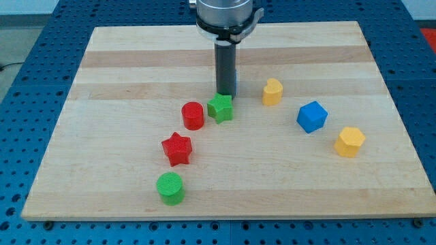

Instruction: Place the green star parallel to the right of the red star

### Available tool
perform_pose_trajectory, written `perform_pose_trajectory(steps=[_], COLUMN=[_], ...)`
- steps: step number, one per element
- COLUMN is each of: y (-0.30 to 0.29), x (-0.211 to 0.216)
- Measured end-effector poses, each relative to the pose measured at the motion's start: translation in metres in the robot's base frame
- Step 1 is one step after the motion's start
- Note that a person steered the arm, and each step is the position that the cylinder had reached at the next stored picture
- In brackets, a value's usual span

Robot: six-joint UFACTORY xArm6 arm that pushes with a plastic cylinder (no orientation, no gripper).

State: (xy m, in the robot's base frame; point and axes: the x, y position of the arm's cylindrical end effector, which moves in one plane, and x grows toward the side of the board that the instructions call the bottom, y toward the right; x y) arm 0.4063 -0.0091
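Note:
The green star (220, 107) lies near the board's middle, just right of the red cylinder (193, 116). The red star (177, 148) lies lower and to the left of the green star. My tip (225, 94) stands right behind the green star, at its upper edge, touching or nearly touching it. The rod rises straight up to the arm's grey head at the view's top.
A green cylinder (169, 188) sits below the red star. A yellow block (272, 92), a blue cube (312, 116) and another yellow block (349, 141) lie on the right. The wooden board (102, 170) rests on a blue perforated table.

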Motion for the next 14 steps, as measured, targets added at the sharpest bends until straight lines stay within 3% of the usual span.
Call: perform_pose_trajectory(steps=[6, 7, 11, 12, 14], y=[-0.043, 0.001, 0.078, 0.082, 0.091], x=[0.013, 0.027, 0.064, 0.090, 0.101])
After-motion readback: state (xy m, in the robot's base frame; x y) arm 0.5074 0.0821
